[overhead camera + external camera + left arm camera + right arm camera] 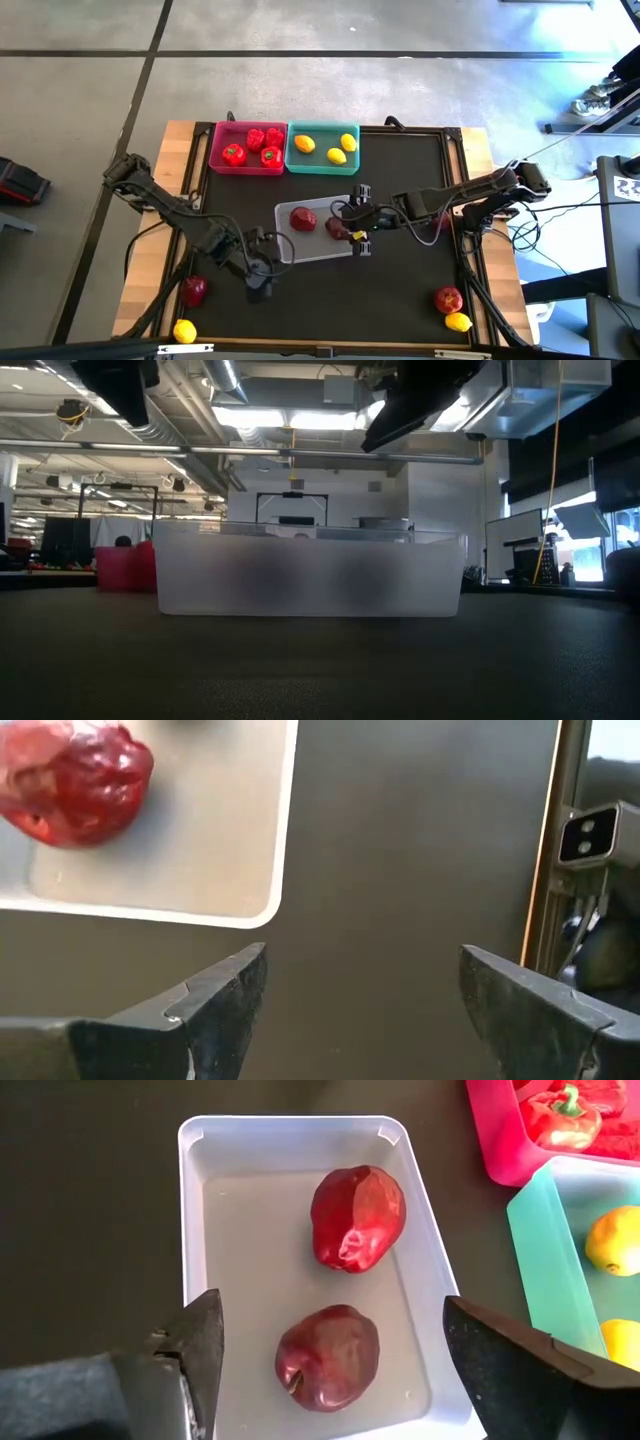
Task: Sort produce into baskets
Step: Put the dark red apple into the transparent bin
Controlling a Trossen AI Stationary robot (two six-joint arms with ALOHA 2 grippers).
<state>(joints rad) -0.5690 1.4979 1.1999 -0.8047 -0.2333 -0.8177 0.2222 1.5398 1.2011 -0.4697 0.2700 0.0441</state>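
The translucent basket [318, 250] lies mid-table and holds two dark red apples [358, 1217] [328, 1357]. My right gripper [332, 1305] is open above this basket, its fingers standing either side of the nearer apple without touching it; it also shows in the high view [358, 228]. My left gripper [360, 980] is open and empty over the black mat, just off the basket's near-left corner [262, 910]; it also shows in the high view [258, 278]. The pink basket [216, 150] holds red peppers [255, 146]. The teal basket [322, 165] holds lemons [322, 146].
Near the table's left front corner lie a loose apple [194, 290] and a lemon [185, 331]. Near the right front lie another apple [448, 298] and a lemon [458, 322]. In the low view the translucent basket [310, 575] fills the middle.
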